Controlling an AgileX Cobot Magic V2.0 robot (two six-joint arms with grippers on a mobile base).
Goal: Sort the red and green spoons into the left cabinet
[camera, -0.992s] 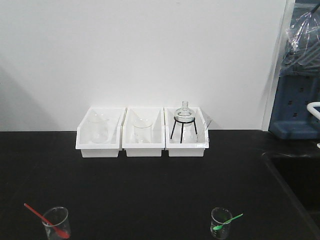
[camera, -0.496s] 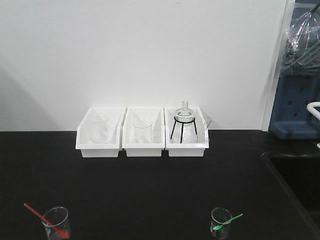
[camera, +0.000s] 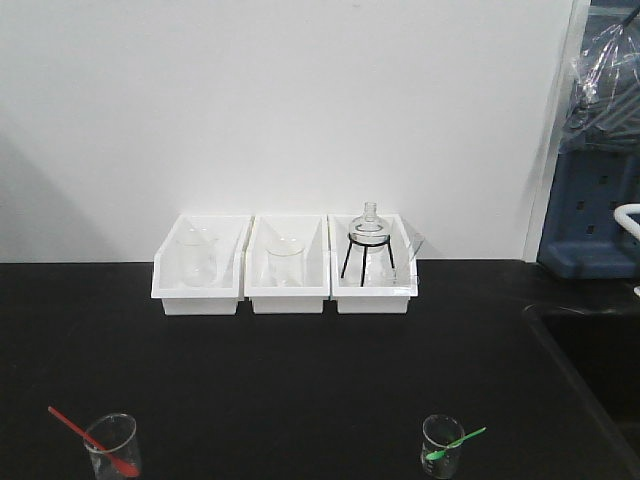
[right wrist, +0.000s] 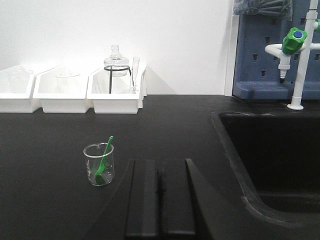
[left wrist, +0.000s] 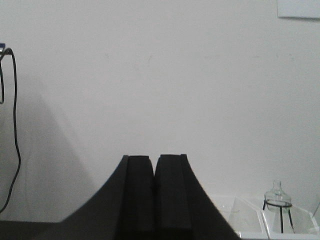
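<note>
A red spoon [camera: 88,439] leans in a small glass beaker [camera: 113,449] at the front left of the black bench. A green spoon [camera: 455,443] leans in a second small beaker [camera: 441,448] at the front right; in the right wrist view the green spoon [right wrist: 104,156] and its beaker [right wrist: 99,164] sit left of my right gripper [right wrist: 159,164]. That gripper is shut with nothing in it. My left gripper [left wrist: 154,159] is shut too, raised and facing the white wall. Neither gripper shows in the front view. The left cabinet is out of view.
Three white bins [camera: 285,266] stand in a row at the wall, holding beakers and a flask on a black tripod [camera: 368,243]. A black sink [right wrist: 272,155] opens at the right, with a white tap with a green knob [right wrist: 295,50] and a blue pegboard [camera: 597,200] behind.
</note>
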